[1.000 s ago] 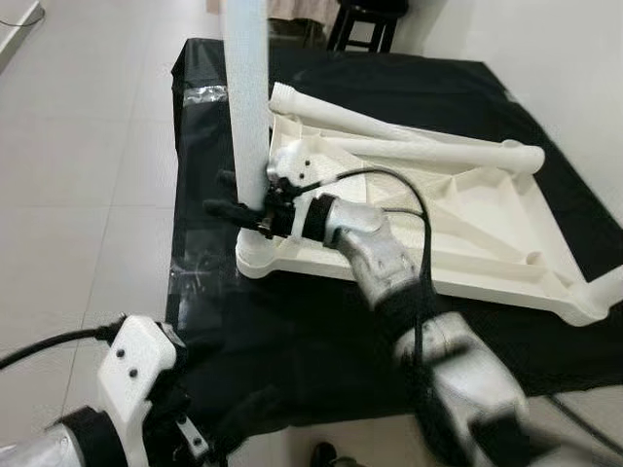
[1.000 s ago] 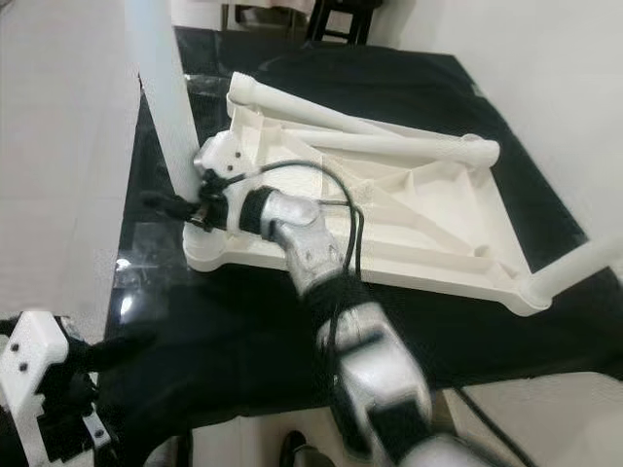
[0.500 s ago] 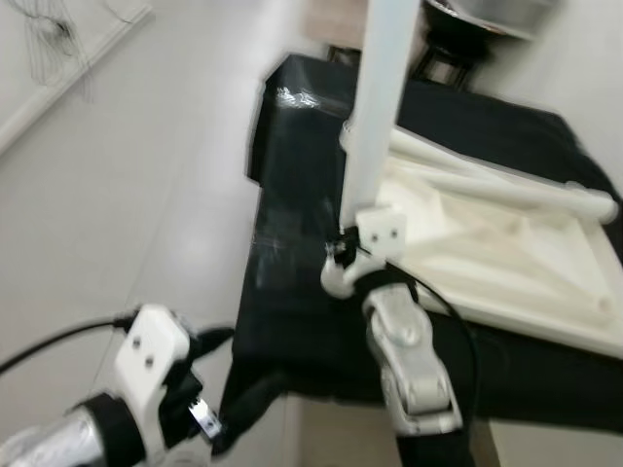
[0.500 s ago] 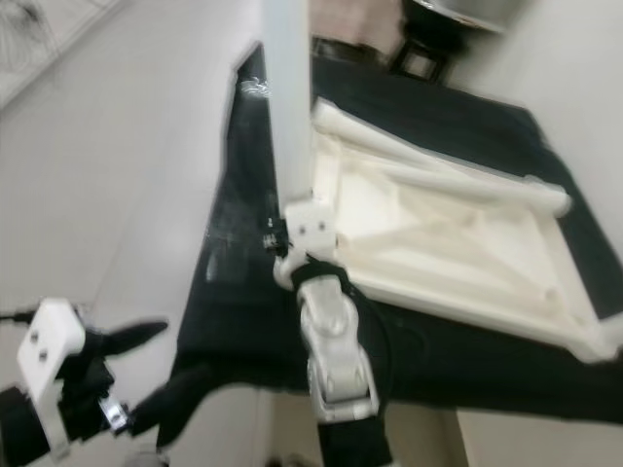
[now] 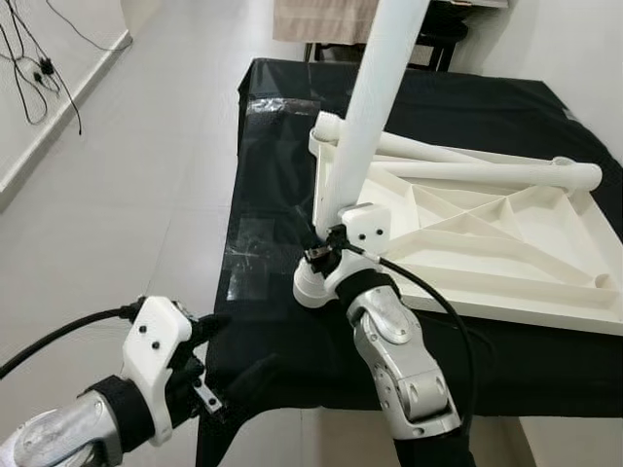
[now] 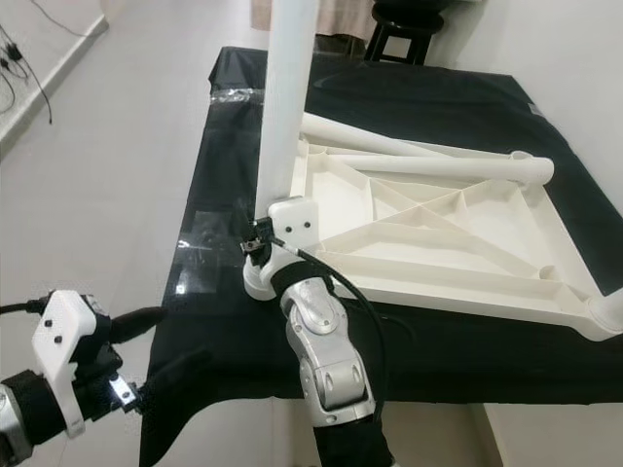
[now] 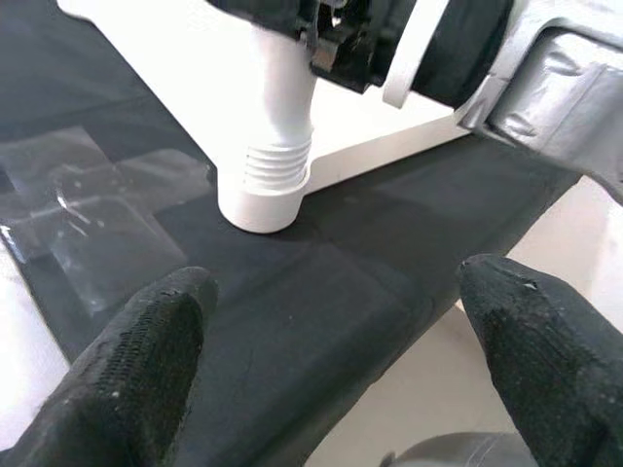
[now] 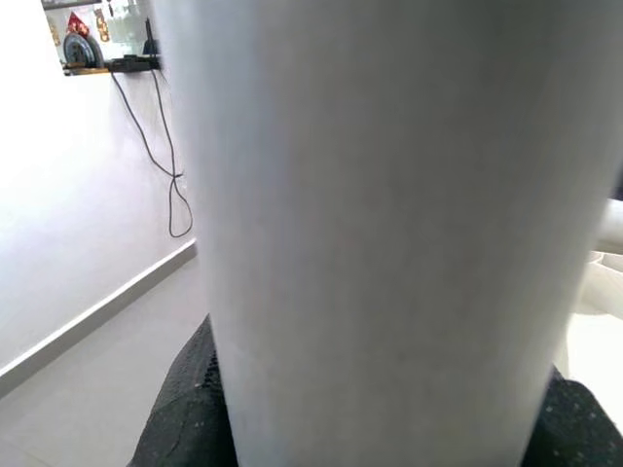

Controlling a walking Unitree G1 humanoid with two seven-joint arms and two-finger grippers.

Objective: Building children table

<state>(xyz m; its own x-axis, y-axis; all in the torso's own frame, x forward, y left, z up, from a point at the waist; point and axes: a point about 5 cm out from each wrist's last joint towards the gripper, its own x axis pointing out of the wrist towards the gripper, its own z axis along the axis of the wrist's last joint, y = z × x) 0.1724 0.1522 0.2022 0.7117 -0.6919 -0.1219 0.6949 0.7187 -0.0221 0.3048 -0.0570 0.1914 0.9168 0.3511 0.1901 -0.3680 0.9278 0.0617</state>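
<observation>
**A:** Where does the build stand?

**B:** The white children's table top (image 5: 487,243) lies upside down, ribs up, on a black-covered tabletop (image 5: 282,146). One white leg (image 5: 375,107) stands in the near corner socket (image 7: 261,190), its thread ridges partly above the collar in the left wrist view, so I judge it not fully seated. Two loose legs (image 5: 467,165) rest across the far side of the frame.

**A:** And the tools?

**B:** The right tool (image 5: 326,251) is at the foot of the standing leg; in its wrist view black fingers (image 8: 185,409) show on both sides of the tube, clamped on it. The left tool (image 7: 331,360) hovers low off the tabletop's near edge, fingers spread wide and holding nothing.

**A:** How should the step be done well?

**B:** Keep the leg upright over the socket while it turns; leaning risks cross-threading. Grip low, where it is now, for torque. I'd bring the left tool onto the frame's corner to stop it sliding on the slick cover, then turn until no ridges show.
</observation>
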